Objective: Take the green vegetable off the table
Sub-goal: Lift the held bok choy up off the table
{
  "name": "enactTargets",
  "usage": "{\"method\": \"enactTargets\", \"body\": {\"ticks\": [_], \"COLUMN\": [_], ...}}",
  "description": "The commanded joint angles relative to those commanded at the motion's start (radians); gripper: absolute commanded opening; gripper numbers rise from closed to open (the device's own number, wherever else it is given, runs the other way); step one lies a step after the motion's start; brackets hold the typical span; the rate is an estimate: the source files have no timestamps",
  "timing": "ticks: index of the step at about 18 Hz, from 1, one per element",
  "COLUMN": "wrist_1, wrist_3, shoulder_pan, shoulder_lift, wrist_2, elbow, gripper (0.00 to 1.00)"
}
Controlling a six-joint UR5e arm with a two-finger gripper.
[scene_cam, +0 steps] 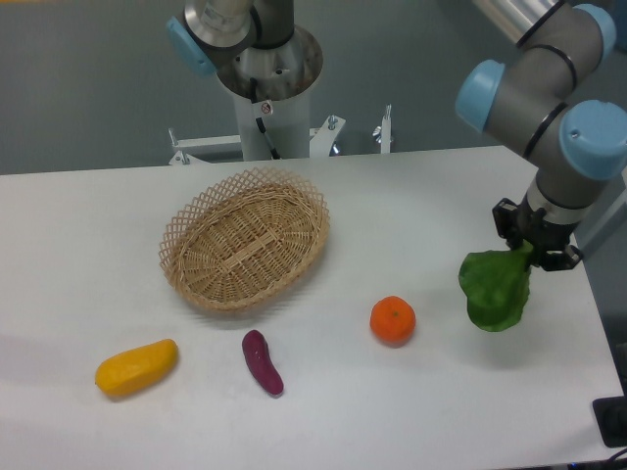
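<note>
The green vegetable [496,289] hangs with its rounded dark leaves downward, lifted off the white table [441,401] near the right edge. My gripper [534,255] is shut on its top end, pointing down from the grey and blue arm. The pale stalk end is hidden between the fingers.
An orange [392,319] lies left of the vegetable. A small purple eggplant-like piece [263,362] and a yellow oblong fruit [136,367] lie near the front. A wicker basket [245,237] sits in the middle. The robot base [267,78] stands at the back.
</note>
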Motion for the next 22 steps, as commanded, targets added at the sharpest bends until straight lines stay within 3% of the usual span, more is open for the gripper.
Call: {"method": "enactTargets", "body": {"ticks": [7, 22], "wrist_1": [-0.012, -0.014], "wrist_3": [-0.012, -0.003], "shoulder_pan": [0.009, 0.014], "shoulder_lift": [-0.055, -0.055], "wrist_2": [-0.009, -0.018], "elbow": [0.098, 0.097], "gripper": [0.23, 0.23]}}
